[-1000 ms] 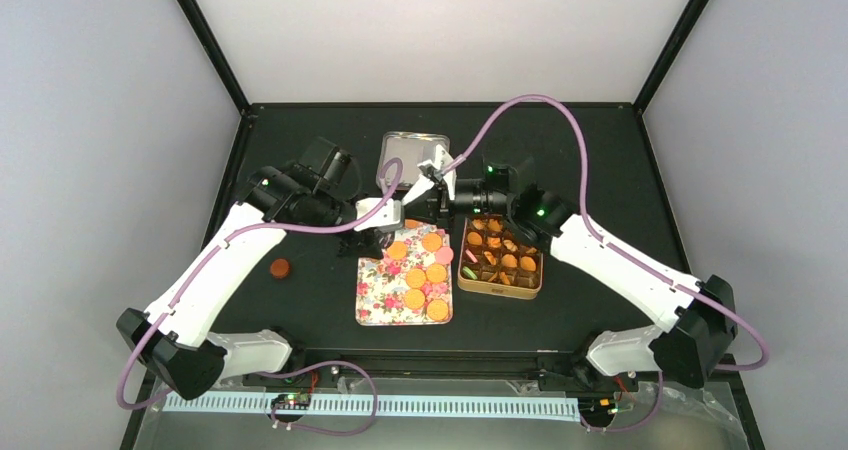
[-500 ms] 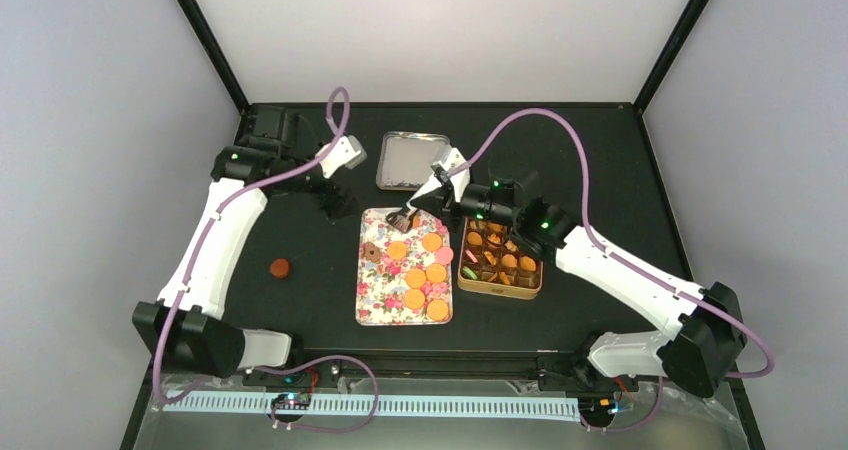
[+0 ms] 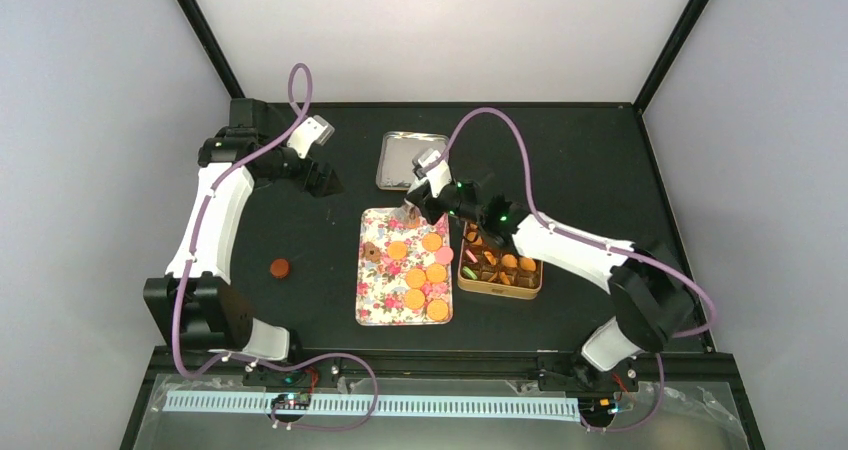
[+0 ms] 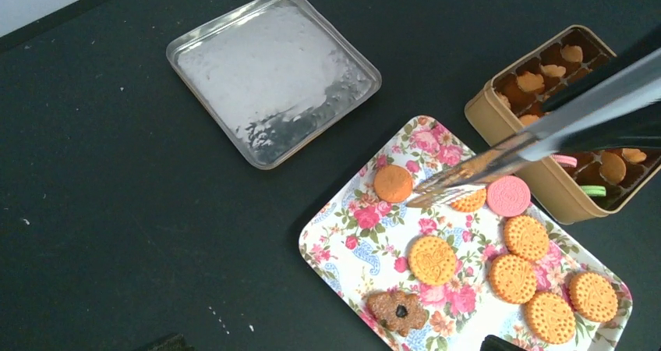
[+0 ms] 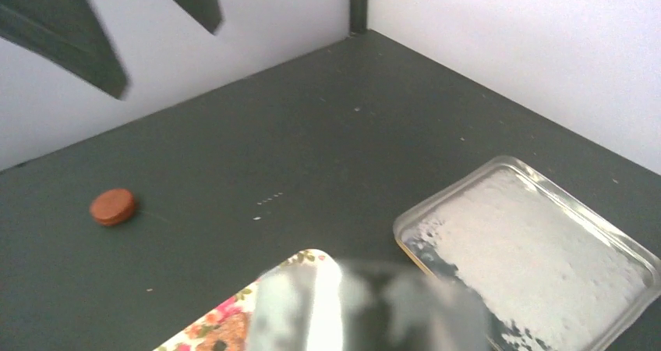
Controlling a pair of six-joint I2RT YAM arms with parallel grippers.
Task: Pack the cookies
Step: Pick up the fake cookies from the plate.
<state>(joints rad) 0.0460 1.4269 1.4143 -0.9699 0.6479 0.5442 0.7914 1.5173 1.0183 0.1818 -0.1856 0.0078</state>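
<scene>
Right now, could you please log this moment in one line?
left hand open, off floral tray | right hand over its far end | cookies on tray | tin part-filled

Matte black table (image 3: pixel 610 160) inside plain white walls (image 3: pixel 430 30), black corner posts (image 3: pixel 205 40), even light

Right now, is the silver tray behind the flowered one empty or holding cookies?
Empty. The silver tray shows only bare shiny metal inside, clear in both wrist views.
</scene>
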